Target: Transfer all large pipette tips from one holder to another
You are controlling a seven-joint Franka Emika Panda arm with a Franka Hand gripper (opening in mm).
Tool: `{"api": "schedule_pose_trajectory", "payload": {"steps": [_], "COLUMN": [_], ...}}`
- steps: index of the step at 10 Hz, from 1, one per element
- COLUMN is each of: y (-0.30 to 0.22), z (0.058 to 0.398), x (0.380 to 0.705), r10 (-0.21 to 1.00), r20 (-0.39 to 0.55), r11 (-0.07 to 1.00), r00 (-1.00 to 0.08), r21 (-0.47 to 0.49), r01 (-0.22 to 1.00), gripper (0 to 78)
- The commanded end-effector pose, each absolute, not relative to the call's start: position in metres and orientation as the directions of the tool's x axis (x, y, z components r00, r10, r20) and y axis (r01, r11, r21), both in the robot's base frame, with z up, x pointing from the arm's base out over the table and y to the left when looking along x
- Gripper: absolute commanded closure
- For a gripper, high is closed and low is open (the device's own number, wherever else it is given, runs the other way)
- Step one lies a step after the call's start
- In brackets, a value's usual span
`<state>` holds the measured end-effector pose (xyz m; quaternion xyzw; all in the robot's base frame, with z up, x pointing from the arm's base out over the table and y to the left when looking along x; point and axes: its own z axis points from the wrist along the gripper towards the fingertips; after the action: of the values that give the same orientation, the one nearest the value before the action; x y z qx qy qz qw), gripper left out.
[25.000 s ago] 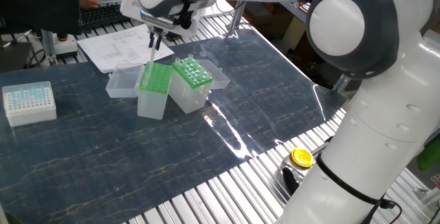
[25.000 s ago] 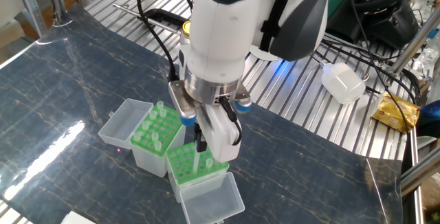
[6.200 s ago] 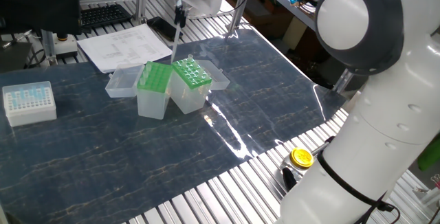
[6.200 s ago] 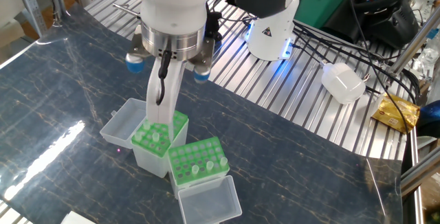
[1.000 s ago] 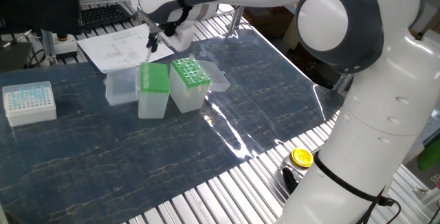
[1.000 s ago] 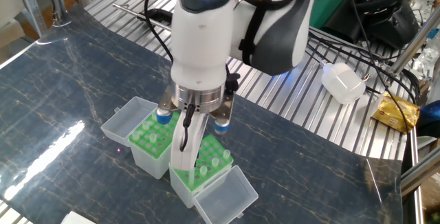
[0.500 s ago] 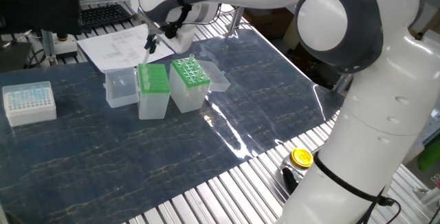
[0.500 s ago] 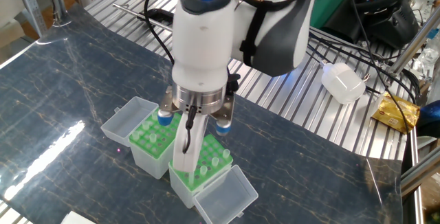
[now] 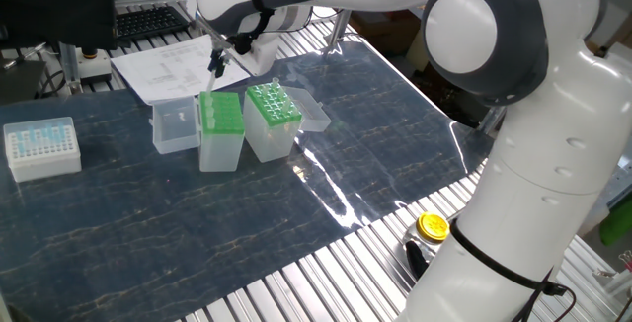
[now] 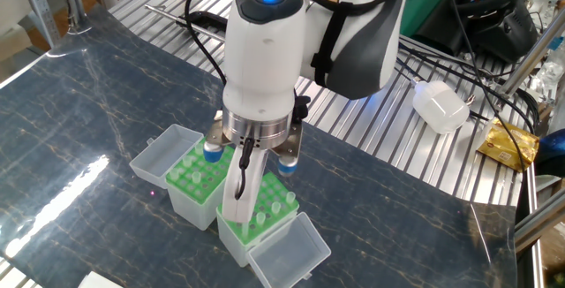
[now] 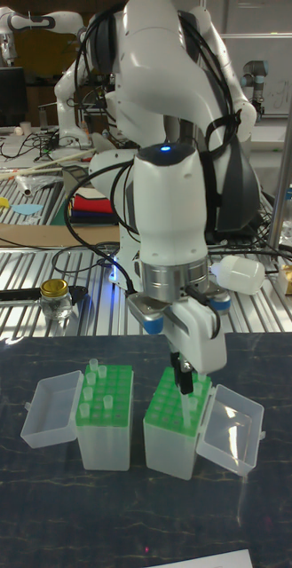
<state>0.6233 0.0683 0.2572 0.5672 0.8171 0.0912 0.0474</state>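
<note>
My gripper [image 9: 214, 64] [image 10: 233, 208] [image 11: 185, 383] hangs just above the narrower, taller green-topped box [image 9: 221, 130] [image 10: 256, 226] [image 11: 175, 426]. Its fingers are only slightly apart, and I see a tip between them. The tip [image 11: 192, 405] points down at that rack right under the fingertips, with a few more [image 10: 267, 210] beside it. The wider green-grid holder [image 9: 273, 117] [image 10: 196, 180] [image 11: 106, 417] stands next to it, with several tips [image 11: 91, 380] poking up from it. Both hinged lids lie open.
A white box of pale-blue tips [image 9: 41, 146] sits at the table's left. Papers [image 9: 168, 67] lie behind the boxes. A yellow-capped jar [image 9: 433, 226] and a white bottle [image 10: 440, 104] rest on the metal rails beyond the mat's edge.
Over the last second the gripper has moved slightly down above the narrower box. The boxes and tips have stayed put.
</note>
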Motion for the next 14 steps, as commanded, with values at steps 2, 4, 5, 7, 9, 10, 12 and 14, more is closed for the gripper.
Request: {"api": "schedule_pose_trajectory", "payload": {"steps": [2, 4, 5, 7, 9, 10, 12, 14], "y": [0.0747, 0.0749, 0.0749, 0.0749, 0.0749, 0.0749, 0.0749, 0.0749], "z": [0.2626, 0.2626, 0.2626, 0.2626, 0.2626, 0.2626, 0.2626, 0.2626], "x": [0.6225, 0.6225, 0.6225, 0.6225, 0.6225, 0.6225, 0.6225, 0.6225], "r10": [0.952, 0.955, 0.955, 0.955, 0.955, 0.955, 0.955, 0.955], "r20": [0.042, 0.041, 0.041, 0.041, 0.041, 0.041, 0.041, 0.041], "r11": [0.292, 0.284, 0.284, 0.284, 0.284, 0.284, 0.284, 0.284], "r00": [-0.304, -0.295, -0.295, -0.295, -0.295, -0.295, -0.295, -0.295], "r21": [0.173, 0.172, 0.172, 0.172, 0.172, 0.172, 0.172, 0.172], "r01": [0.941, 0.943, 0.943, 0.943, 0.943, 0.943, 0.943, 0.943], "gripper": [76.4, 0.1, 0.1, 0.1, 0.1, 0.1, 0.1, 0.1]}}
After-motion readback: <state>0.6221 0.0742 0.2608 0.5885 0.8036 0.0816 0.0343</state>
